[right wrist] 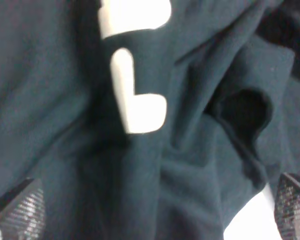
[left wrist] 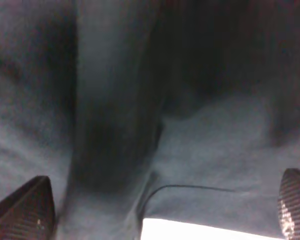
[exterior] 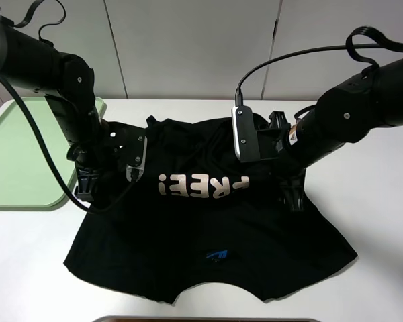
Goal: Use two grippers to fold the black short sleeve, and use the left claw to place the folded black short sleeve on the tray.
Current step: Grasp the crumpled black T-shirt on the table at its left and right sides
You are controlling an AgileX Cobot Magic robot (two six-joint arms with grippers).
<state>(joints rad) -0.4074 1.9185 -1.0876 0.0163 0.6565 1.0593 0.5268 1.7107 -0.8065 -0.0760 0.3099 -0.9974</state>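
Loosely spread, the black short sleeve (exterior: 208,235) lies on the white table (exterior: 376,201), with bare tabletop to its right and the tray (exterior: 13,154) just to its left. The left claw (exterior: 87,182) and right gripper (exterior: 293,196) sit at its side edges, jaws wide apart over cloth and gripping nothing. From above, their tips blur into the black fabric.

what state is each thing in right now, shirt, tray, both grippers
black short sleeve: spread on the table, far edge bunched, print up
tray: holds no shirt yet
left gripper: open, over the fabric
right gripper: open, over the fabric
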